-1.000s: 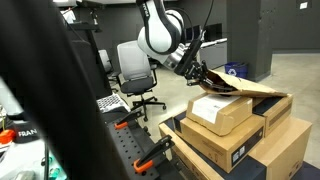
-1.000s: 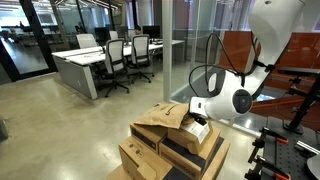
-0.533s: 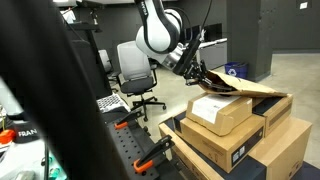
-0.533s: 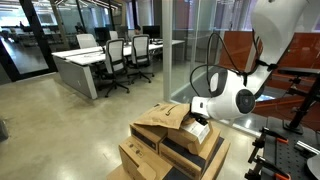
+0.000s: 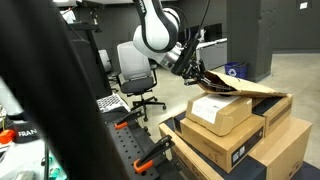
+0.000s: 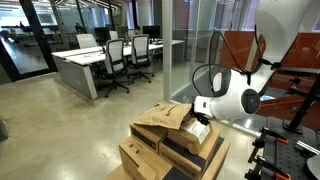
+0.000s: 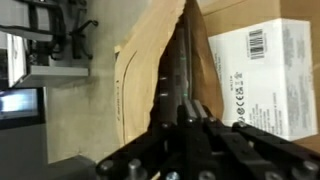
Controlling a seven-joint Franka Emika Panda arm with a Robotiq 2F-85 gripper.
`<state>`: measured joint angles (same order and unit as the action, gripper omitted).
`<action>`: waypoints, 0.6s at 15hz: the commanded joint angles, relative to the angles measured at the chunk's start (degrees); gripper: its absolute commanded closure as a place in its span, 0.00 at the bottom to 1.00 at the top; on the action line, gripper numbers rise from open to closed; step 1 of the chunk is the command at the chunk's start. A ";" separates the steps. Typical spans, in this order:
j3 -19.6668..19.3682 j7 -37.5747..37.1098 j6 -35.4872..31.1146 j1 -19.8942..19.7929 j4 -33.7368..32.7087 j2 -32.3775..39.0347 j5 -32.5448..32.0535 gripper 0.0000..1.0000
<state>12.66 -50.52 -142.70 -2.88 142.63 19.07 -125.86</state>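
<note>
We log a white arm [image 5: 155,35] with rounded, glossy joint housings and dark seams between links. Thin black cables [image 6: 212,45] loop beside the wrist. The gripper [image 7: 184,100] is matte black and narrow-fingered.

even overhead office light in both exterior views, no hard shadows. glare streaks on the glass wall [image 6: 178,50], sheen on the floor [image 6: 60,120]. dark blurred post [image 5: 75,100] close to lens. wrist view soft, smeared: gripper [image 7: 185,108] dark and defocused, cardboard flap [image 7: 150,70] flatly lit, label [image 7: 262,70] nearly blown out.
</note>
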 commanded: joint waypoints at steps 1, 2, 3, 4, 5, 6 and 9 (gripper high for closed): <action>0.27 -2.56 -0.32 -0.25 2.36 -2.64 -2.39 1.00; 0.22 -2.90 -0.32 -0.23 2.83 -3.08 -2.68 1.00; 0.16 -3.16 -0.37 -0.21 3.23 -3.48 -2.86 1.00; 0.11 -3.49 -0.38 -0.17 3.63 -3.85 -3.05 1.00; -0.06 -4.87 -0.65 -0.53 6.89 -6.74 -4.20 1.00; -0.22 -5.44 -0.91 -0.60 7.99 -7.63 -4.73 1.00; -1.10 -7.75 -1.66 -0.66 12.99 -11.88 -6.90 1.00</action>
<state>12.33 -55.23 -143.29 -3.44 150.90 12.45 -129.97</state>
